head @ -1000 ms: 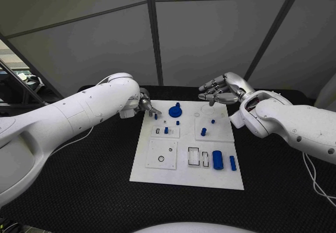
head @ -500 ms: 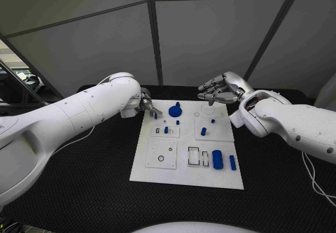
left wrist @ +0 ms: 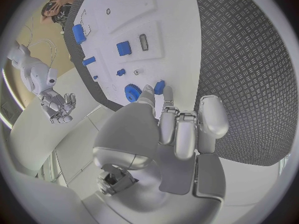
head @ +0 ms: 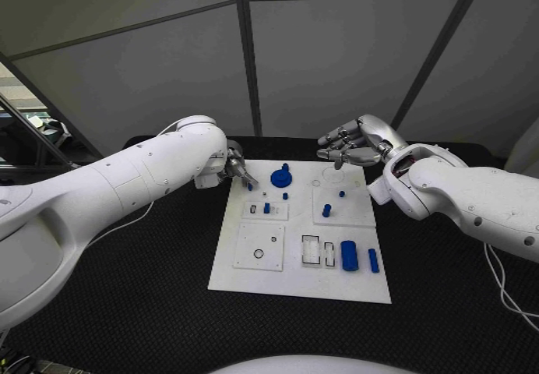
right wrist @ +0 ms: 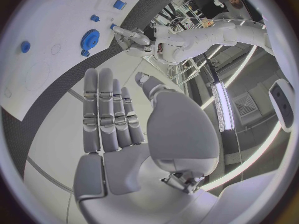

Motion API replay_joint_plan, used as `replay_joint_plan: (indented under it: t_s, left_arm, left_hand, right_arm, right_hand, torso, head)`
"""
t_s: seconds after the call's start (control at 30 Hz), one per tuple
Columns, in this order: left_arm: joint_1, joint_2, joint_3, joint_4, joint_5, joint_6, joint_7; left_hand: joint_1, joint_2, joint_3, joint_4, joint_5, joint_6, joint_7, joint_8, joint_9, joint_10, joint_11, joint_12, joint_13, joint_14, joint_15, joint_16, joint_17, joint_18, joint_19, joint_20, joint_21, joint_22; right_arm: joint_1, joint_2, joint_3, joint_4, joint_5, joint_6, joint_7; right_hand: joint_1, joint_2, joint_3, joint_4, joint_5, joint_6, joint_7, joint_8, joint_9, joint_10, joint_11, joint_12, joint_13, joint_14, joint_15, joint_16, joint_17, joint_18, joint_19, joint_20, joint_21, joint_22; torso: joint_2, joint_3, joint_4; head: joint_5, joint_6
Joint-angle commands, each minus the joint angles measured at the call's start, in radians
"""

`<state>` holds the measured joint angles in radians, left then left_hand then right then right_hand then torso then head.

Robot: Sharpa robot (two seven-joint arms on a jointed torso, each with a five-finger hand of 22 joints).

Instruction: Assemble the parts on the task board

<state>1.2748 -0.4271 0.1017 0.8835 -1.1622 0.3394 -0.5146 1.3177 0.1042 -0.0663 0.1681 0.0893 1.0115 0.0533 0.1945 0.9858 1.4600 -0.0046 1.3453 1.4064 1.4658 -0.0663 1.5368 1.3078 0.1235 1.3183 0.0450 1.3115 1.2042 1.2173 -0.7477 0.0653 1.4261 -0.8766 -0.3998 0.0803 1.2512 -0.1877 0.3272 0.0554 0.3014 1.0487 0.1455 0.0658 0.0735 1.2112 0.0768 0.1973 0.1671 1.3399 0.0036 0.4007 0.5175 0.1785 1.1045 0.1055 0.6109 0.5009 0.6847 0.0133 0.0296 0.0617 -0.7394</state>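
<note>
The white task board (head: pixel 281 276) lies in the middle of the black table. My left hand (head: pixel 237 171) hovers at its far left corner above a small blue peg (head: pixel 249 185), seen up close as the small blue peg (left wrist: pixel 159 87) below my left hand (left wrist: pixel 171 129). Just beside it on the board lies a blue gear (head: pixel 280 181), also the blue gear (left wrist: pixel 131 92). My right hand (head: pixel 353 148) hangs above the board's far right edge. In the right wrist view my right hand (right wrist: pixel 118 129) has its fingers straight and apart and holds nothing.
More parts sit on the board: a short blue peg (head: pixel 325 210) at mid right, a blue cylinder (head: pixel 350 256) and a thin blue bar (head: pixel 373 261) near the right edge. White inset plates (head: pixel 259 248) with slots lie on the left half. Grey panels stand behind the table.
</note>
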Motion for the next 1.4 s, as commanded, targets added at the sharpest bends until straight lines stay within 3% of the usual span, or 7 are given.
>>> replay_joint_plan:
  t_s: [0.03, 0.3, 0.5, 0.6, 0.77, 0.9, 1.4]
  left_arm:
    - [0.002, 0.003, 0.0, -0.002, -0.006, 0.012, 0.012]
    - [0.002, 0.005, 0.0, -0.004, 0.007, 0.012, 0.012]
    - [0.002, 0.004, 0.0, -0.005, 0.018, 0.012, 0.014]
    - [0.002, 0.0, 0.0, -0.003, 0.026, 0.009, 0.016]
    - [0.002, -0.013, -0.001, 0.01, 0.044, -0.009, 0.021]
    - [0.001, -0.037, -0.001, 0.046, 0.075, -0.04, 0.024]
    - [-0.004, -0.181, -0.017, 0.269, 0.172, -0.192, 0.014]
  left_hand:
    - [0.049, 0.044, 0.002, -0.011, 0.019, 0.0, -0.003, 0.002, -0.003, 0.019, -0.013, -0.007, 0.074, 0.095, -0.006, 0.007, 0.232, -0.033, 0.002, -0.003, -0.003, 0.002]
    - [0.074, 0.067, 0.021, -0.047, 0.045, -0.004, -0.006, 0.006, -0.005, 0.019, -0.015, -0.008, 0.074, 0.095, -0.008, 0.008, 0.233, -0.033, 0.002, -0.005, -0.004, 0.005]
    - [0.101, 0.082, 0.064, -0.106, 0.193, -0.017, -0.001, 0.012, -0.001, 0.018, -0.014, -0.011, 0.073, 0.095, -0.007, 0.008, 0.233, -0.033, 0.001, -0.006, -0.005, 0.008]
    - [0.114, 0.093, 0.144, -0.152, 0.093, -0.025, 0.001, 0.022, 0.01, 0.017, -0.011, -0.012, 0.072, 0.096, -0.006, 0.009, 0.234, -0.034, 0.001, -0.005, -0.005, 0.013]
    - [-0.01, 0.033, 0.366, -0.21, 0.114, -0.032, 0.007, 0.058, 0.047, 0.021, -0.01, -0.01, 0.073, 0.096, -0.003, 0.01, 0.235, -0.035, 0.005, 0.003, -0.005, 0.024]
    - [-0.097, -0.022, 0.504, -0.226, 0.203, -0.028, 0.003, 0.088, 0.079, 0.026, -0.012, -0.002, 0.076, 0.098, -0.004, 0.014, 0.239, -0.034, 0.009, -0.003, -0.004, 0.033]
    - [-0.167, -0.066, 0.616, -0.237, 0.262, -0.016, -0.006, 0.117, 0.109, 0.032, -0.018, 0.003, 0.077, 0.1, -0.011, 0.019, 0.245, -0.037, 0.021, -0.008, 0.001, 0.048]
  right_arm:
    - [0.002, 0.001, 0.001, 0.001, 0.003, 0.006, 0.006]
    - [0.002, 0.002, 0.001, 0.0, 0.003, 0.008, 0.005]
    - [0.002, 0.002, 0.001, -0.001, 0.003, 0.01, 0.005]
    - [0.002, 0.002, 0.001, -0.002, 0.003, 0.011, 0.005]
    - [0.002, 0.002, 0.001, -0.003, 0.003, 0.012, 0.004]
    - [0.002, 0.002, 0.001, -0.005, 0.003, 0.014, 0.004]
    - [0.002, 0.001, 0.001, -0.014, 0.003, 0.019, 0.003]
  right_hand:
    - [-0.002, 0.006, 0.003, 0.002, 0.003, -0.005, -0.002, -0.001, -0.001, -0.006, -0.001, 0.002, -0.001, -0.007, 0.003, -0.001, 0.001, 0.002, -0.002, 0.008, -0.004, -0.001]
    - [-0.002, 0.007, 0.003, 0.002, 0.004, -0.005, -0.002, -0.001, -0.001, -0.006, -0.001, 0.003, -0.002, -0.007, 0.003, -0.001, 0.002, 0.003, -0.001, 0.008, -0.005, -0.001]
    - [-0.002, 0.007, 0.003, 0.002, 0.004, -0.005, -0.002, -0.001, -0.001, -0.006, -0.001, 0.003, -0.002, -0.007, 0.003, -0.001, 0.002, 0.003, -0.001, 0.008, -0.005, -0.001]
    - [-0.002, 0.007, 0.003, 0.002, 0.004, -0.005, -0.002, -0.001, -0.001, -0.006, -0.001, 0.003, -0.002, -0.007, 0.003, -0.001, 0.002, 0.003, -0.001, 0.008, -0.005, -0.001]
    - [-0.001, 0.008, 0.004, 0.002, 0.004, -0.005, -0.002, -0.001, -0.001, -0.006, -0.001, 0.003, -0.002, -0.008, 0.003, -0.001, 0.002, 0.003, -0.001, 0.008, -0.006, -0.002]
    - [-0.001, 0.008, 0.004, 0.002, 0.004, -0.005, -0.002, -0.001, -0.001, -0.006, -0.001, 0.003, -0.002, -0.008, 0.003, -0.001, 0.002, 0.003, -0.001, 0.008, -0.006, -0.002]
    - [-0.001, 0.008, 0.004, 0.002, 0.004, -0.005, -0.002, -0.001, -0.001, -0.006, -0.001, 0.003, -0.002, -0.008, 0.003, -0.001, 0.002, 0.003, -0.001, 0.008, -0.006, -0.002]
  torso:
    - [0.0, 0.0001, 0.0]
    - [0.0, 0.0005, -0.0006]
    - [0.0, 0.0007, 0.0002]
    - [-0.001, 0.0007, 0.0005]
    - [-0.001, 0.0007, 0.001]
    - [-0.003, 0.0009, 0.0025]
    - [-0.005, 0.0002, 0.0051]
  head:
    - [-0.001, 0.0]
    - [0.0, -0.001]
    - [0.002, -0.004]
    - [0.002, -0.003]
    - [0.003, -0.004]
    - [0.004, -0.004]
    - [0.011, -0.003]
